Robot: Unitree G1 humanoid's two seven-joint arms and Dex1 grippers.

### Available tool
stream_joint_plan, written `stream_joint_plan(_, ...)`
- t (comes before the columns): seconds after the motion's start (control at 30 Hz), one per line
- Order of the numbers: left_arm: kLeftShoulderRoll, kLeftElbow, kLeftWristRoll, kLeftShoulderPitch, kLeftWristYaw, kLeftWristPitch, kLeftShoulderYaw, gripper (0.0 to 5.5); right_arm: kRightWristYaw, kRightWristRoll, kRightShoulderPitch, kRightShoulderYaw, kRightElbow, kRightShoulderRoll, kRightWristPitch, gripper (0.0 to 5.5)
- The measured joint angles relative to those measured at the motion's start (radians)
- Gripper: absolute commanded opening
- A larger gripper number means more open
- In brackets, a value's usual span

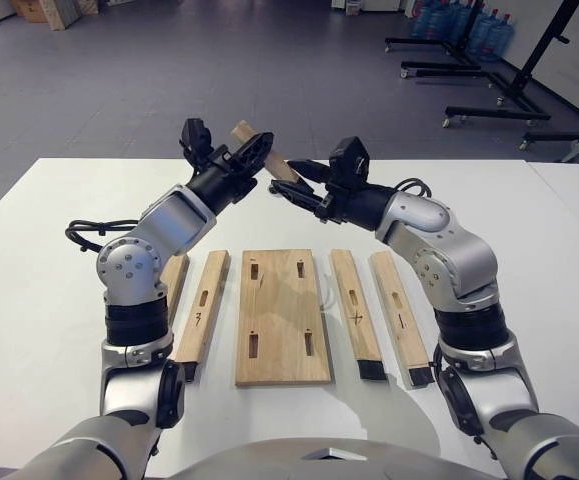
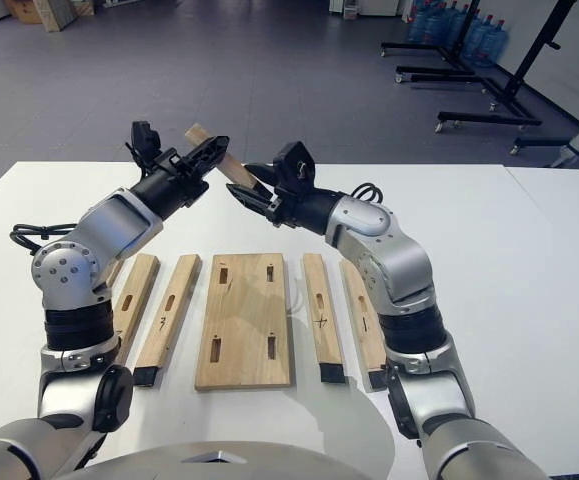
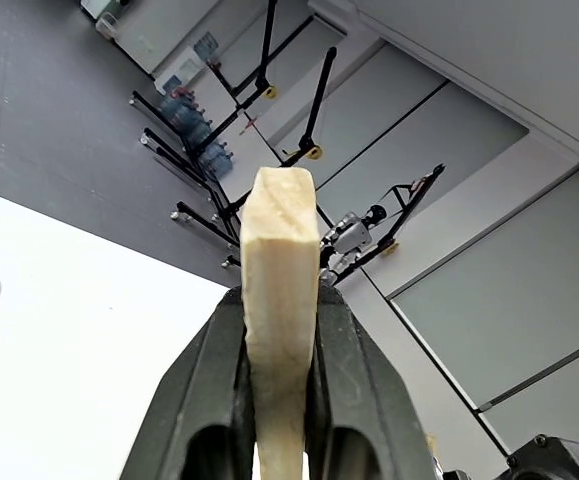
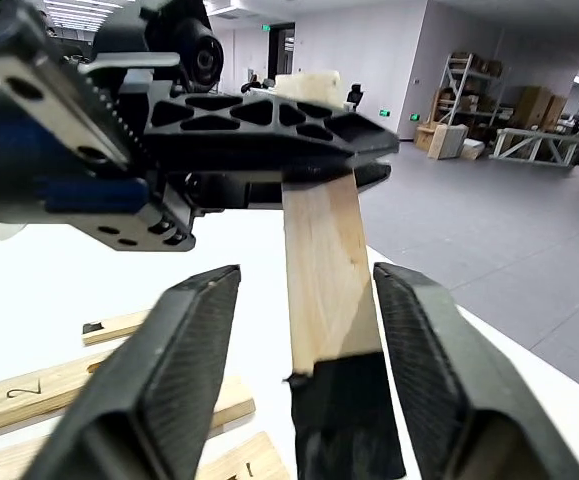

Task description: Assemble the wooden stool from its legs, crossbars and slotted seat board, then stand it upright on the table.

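My left gripper (image 1: 251,150) is shut on a light wooden bar (image 1: 269,155), held tilted in the air over the far middle of the table. The wrist view shows its fingers (image 3: 219,380) clamping the bar's (image 3: 281,250) broad faces. My right gripper (image 4: 307,275) is open around the bar's (image 4: 321,250) lower, black-capped end, with a gap on each side. The slotted seat board (image 1: 282,315) lies flat in the table's middle. Two legs (image 1: 202,305) lie to its left, one partly hidden behind my left arm. Two more legs (image 1: 355,310) lie to its right.
The white table (image 1: 39,290) has free room on its far left and far right sides. A black cable (image 1: 84,232) loops beside my left arm. Beyond the table's far edge is open grey floor with black wheeled stands (image 1: 489,100).
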Motion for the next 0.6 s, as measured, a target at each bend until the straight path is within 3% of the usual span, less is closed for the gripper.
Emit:
stream_joint_plan(0.23,0.096,-0.032,0.080,0.008,-0.011,0.042,0.000,0.39,0.005,0.027,-0.030,-0.098,0.030,-0.046,0.025,4.21)
stream_joint_plan(0.4,0.363,-0.175,0.288,0.164,-0.082,0.113,0.006,0.39,-0.023,0.044,-0.004,-0.217,0.055,-0.113,0.031,5.07)
stream_joint_plan(0.5,0.464,-0.258,0.406,0.291,-0.156,0.107,0.032,0.39,-0.072,0.033,0.102,-0.224,0.014,-0.111,0.033,5.22)
stream_joint_plan(0.6,0.470,-0.299,0.457,0.356,-0.221,0.080,0.030,0.39,-0.123,0.024,0.200,-0.240,-0.042,-0.106,0.035,5.22)
